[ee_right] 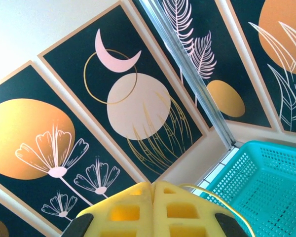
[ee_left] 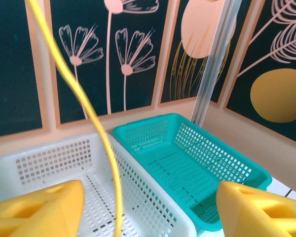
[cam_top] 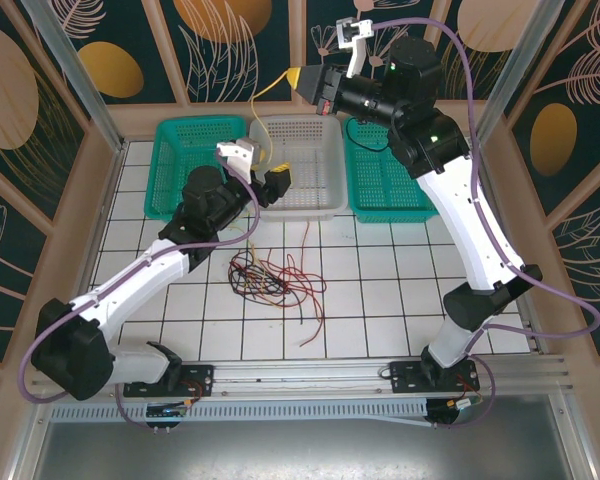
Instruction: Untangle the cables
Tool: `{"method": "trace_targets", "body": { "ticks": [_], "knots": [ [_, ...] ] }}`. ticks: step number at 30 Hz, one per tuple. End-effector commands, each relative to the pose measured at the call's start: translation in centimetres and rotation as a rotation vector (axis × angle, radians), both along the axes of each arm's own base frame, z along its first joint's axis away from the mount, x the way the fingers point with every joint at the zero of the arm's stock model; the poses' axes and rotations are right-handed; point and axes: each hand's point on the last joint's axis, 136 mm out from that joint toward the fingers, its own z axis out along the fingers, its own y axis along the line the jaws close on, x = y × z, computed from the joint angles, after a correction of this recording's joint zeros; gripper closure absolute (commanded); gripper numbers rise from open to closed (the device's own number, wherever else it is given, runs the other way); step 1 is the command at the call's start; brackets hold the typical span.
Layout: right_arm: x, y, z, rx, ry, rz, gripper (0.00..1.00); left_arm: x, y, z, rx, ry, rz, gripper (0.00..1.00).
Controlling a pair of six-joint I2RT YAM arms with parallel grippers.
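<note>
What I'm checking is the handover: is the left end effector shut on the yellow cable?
No: the left end effector has its fingers wide apart, with the yellow cable hanging free between them.

Yellow cable (ee_left: 97, 123), teal basket (ee_left: 148, 136)

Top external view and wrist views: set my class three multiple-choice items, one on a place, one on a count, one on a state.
1. The tangle of red and black cables lies: A on the tiled table before the white basket; B on the wall; C over an arm.
2. Baskets along the far edge: A two; B four; C three.
3. The right pincer is: A wide open; B shut on the yellow cable; C shut on a basket rim.
Answers: 1 A, it rests on tiles; 2 C, the left teal basket and right teal basket flank the white one; 3 B, its jaws meet and the cable runs from them.
</note>
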Motion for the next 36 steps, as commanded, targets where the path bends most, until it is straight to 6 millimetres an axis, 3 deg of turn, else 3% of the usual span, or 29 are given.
{"method": "trace_targets", "body": {
  "ticks": [1,6,9,10,13,16,17,18,21,23,26,29,33,35,36],
  "knots": [
    [-2.6,-0.8,3.7,0.069,-0.087,0.04,1.0,0.4,0.4,1.9,0.006,-0.073,0.022,0.41],
    [-2.6,-0.7,3.7,0.07,-0.084,0.043,1.0,0.4,1.2,1.8,-0.007,-0.086,0.061,0.77],
    [-2.5,-0.7,3.5,0.069,-0.08,0.042,1.0,0.2,1.5,2.7,-0.028,-0.11,0.076,0.87],
    [-2.5,-0.7,3.5,0.068,-0.081,0.042,1.0,0.2,1.6,1.8,-0.02,-0.097,0.074,0.9],
    [-2.1,-1.0,3.3,0.064,-0.079,0.016,1.0,0.3,1.7,1.8,-0.022,-0.095,0.083,1.0],
    [0.6,-2.9,2.0,0.024,-0.044,-0.167,0.66,0.8,2.1,1.3,-0.016,-0.068,0.12,1.0],
    [1.8,-4.2,1.2,0.003,-0.019,-0.273,0.33,1.2,2.6,0.7,-0.006,-0.045,0.151,1.0],
    [3.6,-6.6,-0.1,-0.024,0.018,-0.409,0.15,1.6,3.1,0.0,0.002,-0.016,0.187,1.0],
    [6.7,-13.8,-4.4,-0.072,0.141,-0.704,0.03,3.0,5.4,0.0,-0.028,0.033,0.296,1.0],
    [6.7,-17.5,-6.6,-0.08,0.173,-0.828,0.01,4.0,7.0,-0.7,-0.046,0.081,0.34,1.0],
    [5.5,-21.0,-9.9,-0.137,0.21,-0.989,0.01,6.2,9.8,-1.8,-0.028,0.159,0.451,1.0],
    [4.4,-21.6,-13.9,-0.288,0.26,-1.08,0.01,8.8,12.2,-2.6,0.051,0.206,0.567,1.0],
    [2.1,-18.3,-19.1,-0.472,0.194,-0.972,0.01,13.2,15.5,-4.8,0.107,0.311,0.662,1.0],
    [0.5,-17.7,-20.5,-0.411,0.138,-0.933,0.01,15.3,17.3,-6.4,0.135,0.372,0.722,1.0],
    [-0.6,-18.4,-20.5,-0.328,0.123,-0.939,0.01,16.4,17.9,-7.9,0.154,0.405,0.738,1.0]
  ]
}}
